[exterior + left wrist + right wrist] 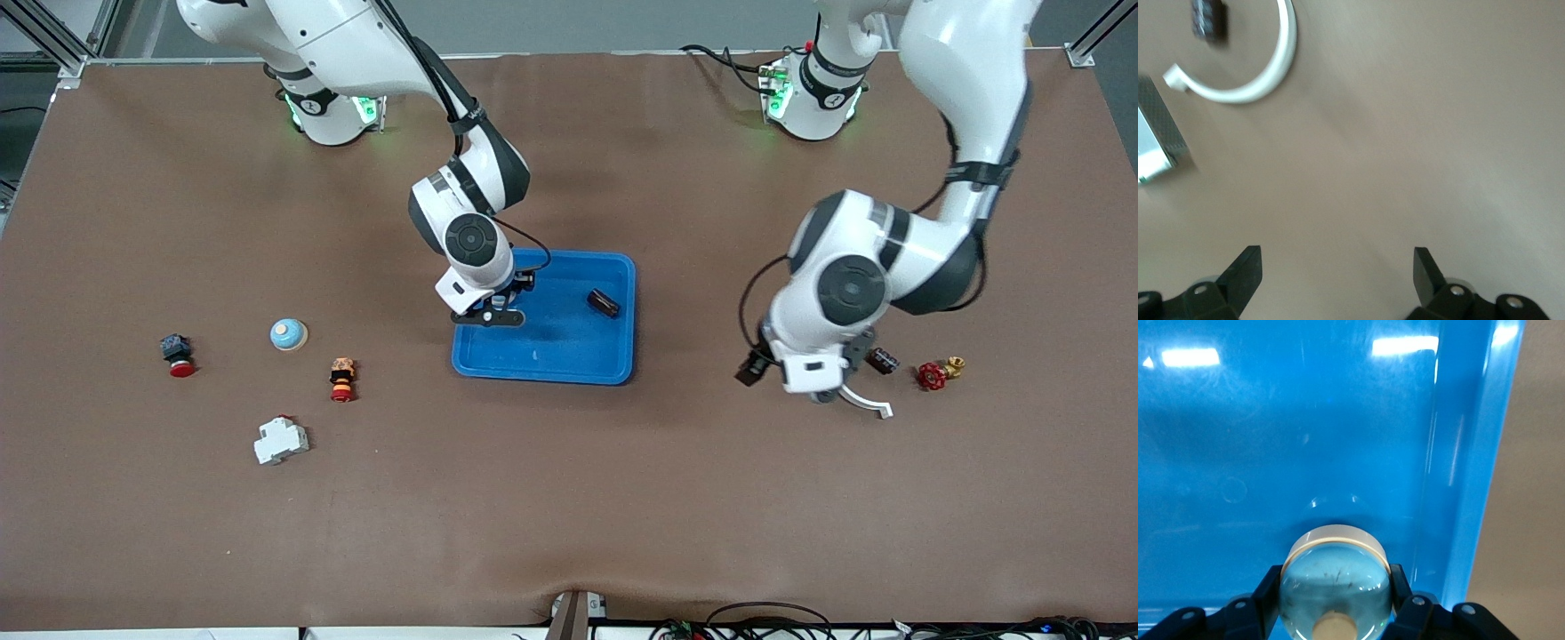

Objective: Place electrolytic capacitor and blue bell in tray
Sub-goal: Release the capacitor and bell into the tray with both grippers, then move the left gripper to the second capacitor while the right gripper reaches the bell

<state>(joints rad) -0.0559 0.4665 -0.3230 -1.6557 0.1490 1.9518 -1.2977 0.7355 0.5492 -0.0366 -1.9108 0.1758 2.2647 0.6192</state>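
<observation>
The right tool (495,311) is over the blue tray (569,356), at the tray's end toward the right arm's side of the counter (569,498). In the right wrist view its fingers (1401,587) are clamped on a pale blue domed bell (1335,587) with a cream rim and a cream knob, directly above the tray floor (1305,440) and close to the tray's rim.

A dark cylindrical capacitor (604,302) lies inside the tray, near the corner toward the left arm's end and farther from the front camera. It is on its side and apart from the right tool.

The left tool (840,387) is over bare counter toward the left arm's end, well apart from the tray. In the left wrist view its fingers (1245,270) stand wide apart with nothing between them. A white curved part (867,402) lies just beside this tool. A second dark capacitor (882,360) lies near it, and a red valve handwheel with brass fitting (938,373) lies a little more toward the left arm's end.

Toward the right arm's end of the counter lie a second blue bell (288,334), a red push button (178,354), an orange and red small part (342,378) and a white breaker (281,440), all well apart from the tray.
</observation>
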